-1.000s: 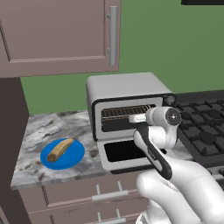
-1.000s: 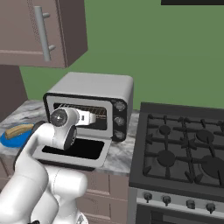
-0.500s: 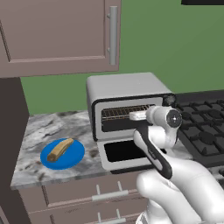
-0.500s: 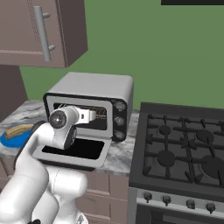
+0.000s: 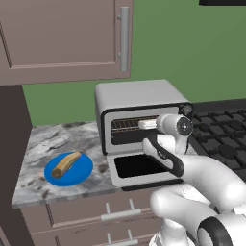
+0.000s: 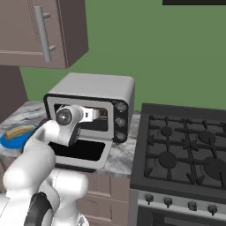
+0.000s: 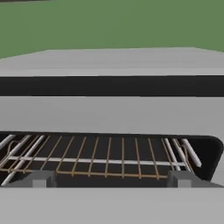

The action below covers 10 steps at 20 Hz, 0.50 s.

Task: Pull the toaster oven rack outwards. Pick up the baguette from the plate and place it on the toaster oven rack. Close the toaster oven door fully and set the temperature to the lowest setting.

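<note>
From the left base view, the toaster oven rack (image 5: 129, 124) sits inside the toaster oven (image 5: 140, 126) above its dropped door, the gripper (image 5: 146, 124) just in front; the right base view shows the same. In the hand view the rack (image 7: 103, 158) looks stiff, light and thin-wired, best taken at its front bar, and the fingertips (image 7: 38, 179) stand fully spread just before it, holding nothing.

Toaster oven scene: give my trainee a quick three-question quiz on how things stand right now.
1. True or false: the toaster oven door is folded down open.
2. Where is the baguette? A) on the toaster oven rack B) on the plate C) on the stove
3. Fill in: the gripper sits at the mouth of the toaster oven, its jaws ____.

Key: 1 true; 2 B; 3 open.
</note>
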{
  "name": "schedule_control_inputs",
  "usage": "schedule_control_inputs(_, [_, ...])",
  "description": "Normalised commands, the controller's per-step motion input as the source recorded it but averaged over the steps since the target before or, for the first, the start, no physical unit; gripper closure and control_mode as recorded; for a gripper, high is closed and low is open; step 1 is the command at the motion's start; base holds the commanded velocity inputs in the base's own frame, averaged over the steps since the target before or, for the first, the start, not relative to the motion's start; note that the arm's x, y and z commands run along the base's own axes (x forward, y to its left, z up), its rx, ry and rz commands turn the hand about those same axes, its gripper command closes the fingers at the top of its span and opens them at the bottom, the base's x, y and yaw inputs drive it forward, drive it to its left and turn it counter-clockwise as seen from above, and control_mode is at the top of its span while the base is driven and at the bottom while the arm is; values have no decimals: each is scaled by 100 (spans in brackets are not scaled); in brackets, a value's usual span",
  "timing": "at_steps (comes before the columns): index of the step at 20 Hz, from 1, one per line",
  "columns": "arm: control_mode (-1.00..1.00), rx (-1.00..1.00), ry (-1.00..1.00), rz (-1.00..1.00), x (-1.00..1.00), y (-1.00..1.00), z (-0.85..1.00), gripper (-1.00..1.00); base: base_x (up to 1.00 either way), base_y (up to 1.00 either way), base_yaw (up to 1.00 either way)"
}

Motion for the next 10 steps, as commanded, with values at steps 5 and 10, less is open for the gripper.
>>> schedule_control_inputs(5, [-100,3,0,0,49,3,-17,-100,0,0,0])
schedule_control_inputs(10, [-100,1,0,-1,28,0,-33,-100,0,0,0])
